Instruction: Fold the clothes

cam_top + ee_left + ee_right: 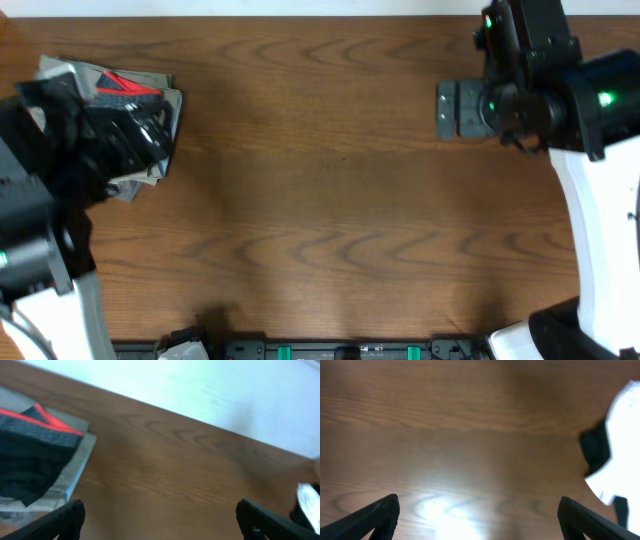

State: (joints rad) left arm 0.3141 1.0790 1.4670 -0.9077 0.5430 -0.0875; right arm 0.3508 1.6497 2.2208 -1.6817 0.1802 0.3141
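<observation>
Leggings point(122, 88) lie folded at the table's point(330, 200) upper left in the overhead view, red-and-grey waistband up, on top of a pale garment point(170, 108). We see the left arm point(45, 210) reaching over the pile and hiding part of it. The right arm point(565, 95) hangs over the far right side, well apart from the pile.

From the left wrist, the left gripper point(160, 509) is spread wide with nothing between its fingers, above bare wood. The leggings sit at the left edge, black cloth with a red stripe, resting on the pale garment.

From the right wrist, the right gripper point(477, 502) is likewise wide and empty over the table. At the right edge is a blurred white shape point(625, 425) that we cannot identify.
</observation>
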